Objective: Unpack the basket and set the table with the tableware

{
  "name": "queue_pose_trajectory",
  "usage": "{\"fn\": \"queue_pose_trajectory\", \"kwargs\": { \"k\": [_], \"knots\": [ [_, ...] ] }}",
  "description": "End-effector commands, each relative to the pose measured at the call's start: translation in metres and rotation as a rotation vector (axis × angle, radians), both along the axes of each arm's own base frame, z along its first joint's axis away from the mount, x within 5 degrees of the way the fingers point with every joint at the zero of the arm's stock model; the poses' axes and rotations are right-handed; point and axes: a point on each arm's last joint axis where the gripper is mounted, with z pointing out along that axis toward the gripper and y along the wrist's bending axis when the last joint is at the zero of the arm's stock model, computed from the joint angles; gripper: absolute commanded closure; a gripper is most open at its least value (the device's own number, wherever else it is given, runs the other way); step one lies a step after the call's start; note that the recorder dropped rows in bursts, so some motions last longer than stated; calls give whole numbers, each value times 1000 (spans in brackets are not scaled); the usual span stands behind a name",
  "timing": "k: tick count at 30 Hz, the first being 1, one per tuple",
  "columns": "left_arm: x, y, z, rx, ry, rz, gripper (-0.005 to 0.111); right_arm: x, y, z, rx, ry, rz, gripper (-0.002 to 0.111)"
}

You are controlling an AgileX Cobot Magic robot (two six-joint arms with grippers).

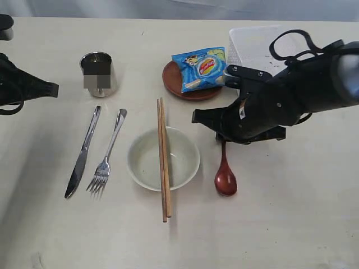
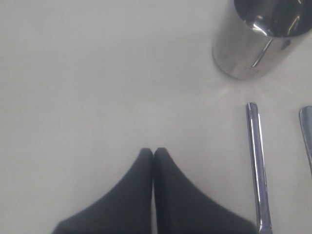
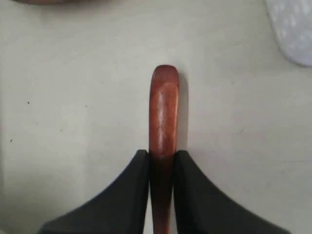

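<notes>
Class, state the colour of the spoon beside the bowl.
Red-brown; the spoon shows best in the exterior view.

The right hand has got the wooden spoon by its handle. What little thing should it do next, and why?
Probably let go and lift away. The right hand is clamped on the handle of the red-brown spoon, which already seems to lie flat on the table, just right of the cream bowl and roughly in line with the chopsticks.

Chopsticks (image 1: pixel 163 168) across bowl (image 1: pixel 143 159), spoon (image 1: pixel 225 179) right
</notes>
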Motion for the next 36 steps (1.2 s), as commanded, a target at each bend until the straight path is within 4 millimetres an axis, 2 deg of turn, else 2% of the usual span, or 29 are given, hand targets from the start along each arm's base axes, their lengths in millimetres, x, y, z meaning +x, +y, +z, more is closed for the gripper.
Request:
{"fn": "queue_pose_trajectory", "kwargs": {
  "k": [1,7,9,14,15,18,23,29,36],
  "knots": [
    [0,1,0,-11,2,14,107,-6,14,-5,8,-7,53,109],
    [0,1,0,-11,2,14,107,-5,16,-4,1,-11,71,108],
    [0,1,0,-11,2,14,107,-5,16,-4,5,-16,72,103],
    [0,1,0,-11,2,14,107,-5,16,0,13,-27,72,62],
    [0,1,0,-11,2,14,107,-5,16,1,15,-31,74,59],
    [0,1,0,-11,2,14,107,-5,16,10,26,-56,79,62],
    [0,1,0,-11,2,14,107,-7,13,36,26,-121,120,76],
    [0,0,0,-19,0,24,107,-10,-7,80,21,-210,104,76],
    [-1,1,0,-29,3,40,107,-30,-22,136,59,-345,124,76]
  ]
}}
